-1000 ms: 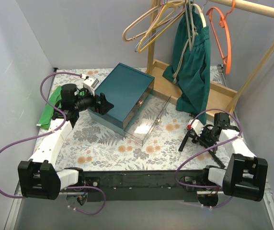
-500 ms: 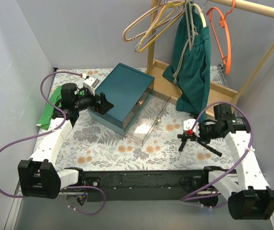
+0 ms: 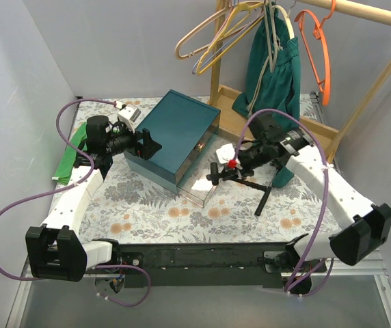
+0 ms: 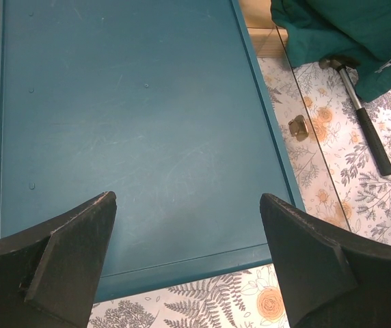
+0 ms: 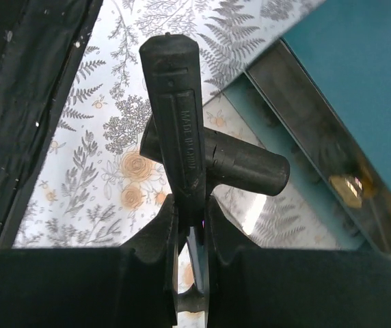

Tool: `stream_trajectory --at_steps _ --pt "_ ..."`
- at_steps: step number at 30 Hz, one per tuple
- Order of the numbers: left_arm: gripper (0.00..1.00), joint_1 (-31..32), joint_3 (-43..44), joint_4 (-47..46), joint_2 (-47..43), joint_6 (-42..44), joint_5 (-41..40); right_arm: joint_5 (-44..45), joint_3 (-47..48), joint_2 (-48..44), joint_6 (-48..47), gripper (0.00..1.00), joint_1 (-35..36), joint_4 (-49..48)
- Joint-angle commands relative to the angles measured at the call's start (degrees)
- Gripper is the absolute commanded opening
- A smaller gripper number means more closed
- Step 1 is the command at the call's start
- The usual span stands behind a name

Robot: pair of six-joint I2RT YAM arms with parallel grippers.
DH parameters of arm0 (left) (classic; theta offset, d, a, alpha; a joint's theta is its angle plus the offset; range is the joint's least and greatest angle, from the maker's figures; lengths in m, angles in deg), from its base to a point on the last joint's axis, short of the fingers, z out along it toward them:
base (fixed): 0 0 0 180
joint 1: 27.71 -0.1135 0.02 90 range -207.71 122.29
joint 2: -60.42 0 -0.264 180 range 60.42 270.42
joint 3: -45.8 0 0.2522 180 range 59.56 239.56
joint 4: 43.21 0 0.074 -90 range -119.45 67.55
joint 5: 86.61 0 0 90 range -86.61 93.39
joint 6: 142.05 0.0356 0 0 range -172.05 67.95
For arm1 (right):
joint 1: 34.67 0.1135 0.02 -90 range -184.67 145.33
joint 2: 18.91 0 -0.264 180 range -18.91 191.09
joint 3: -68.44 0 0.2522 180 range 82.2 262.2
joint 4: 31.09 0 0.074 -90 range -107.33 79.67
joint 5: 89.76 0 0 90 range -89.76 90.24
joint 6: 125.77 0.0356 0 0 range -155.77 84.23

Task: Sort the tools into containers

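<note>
The dark teal box (image 3: pixel 176 130) stands at the table's middle, with a clear drawer tray (image 3: pixel 209 179) pulled out towards the near right. The box also fills the left wrist view (image 4: pixel 127 116). My right gripper (image 3: pixel 224 171) is shut on a black two-handled tool like pliers (image 5: pixel 182 102) and holds it in the air just above the tray's (image 5: pixel 305 123) near right edge. In the right wrist view the right gripper (image 5: pixel 190 205) clamps the tool between its fingers. A hammer (image 3: pixel 262 198) with a black handle lies on the table to the right; it also shows in the left wrist view (image 4: pixel 363 123). My left gripper (image 3: pixel 146 146) is open and empty at the box's left side (image 4: pixel 187 199).
A wooden rack (image 3: pixel 298 123) with coloured hangers (image 3: pixel 315 41) and a hanging teal garment (image 3: pixel 277 89) stands at the back right. A green cloth (image 3: pixel 69 160) lies at the far left. Grey walls close both sides. A gold clasp (image 4: pixel 297 127) sits on the tray's front.
My right arm has lifted the black tool from the table's near right and carried it left and farther away, up to the open drawer tray. The left arm has not moved.
</note>
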Motion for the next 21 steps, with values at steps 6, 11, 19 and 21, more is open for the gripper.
stream_trajectory --at_steps 6,11,19,21 --pt "0.87 0.2 -1.3 -0.7 -4.8 0.4 -0.9 12.7 5.6 11.7 -17.8 0.01 8.6 -2.2" --pt "0.87 0.2 -1.2 0.9 -5.3 2.0 -1.5 17.3 8.7 14.3 -25.2 0.01 8.9 -0.8" --pt "0.87 0.2 -2.0 0.7 -5.9 3.6 -2.1 22.1 12.9 22.0 -36.3 0.01 8.9 0.6" --pt "0.87 0.1 -1.9 1.0 -5.9 4.1 -2.4 21.9 15.3 24.8 -36.8 0.01 8.9 0.9"
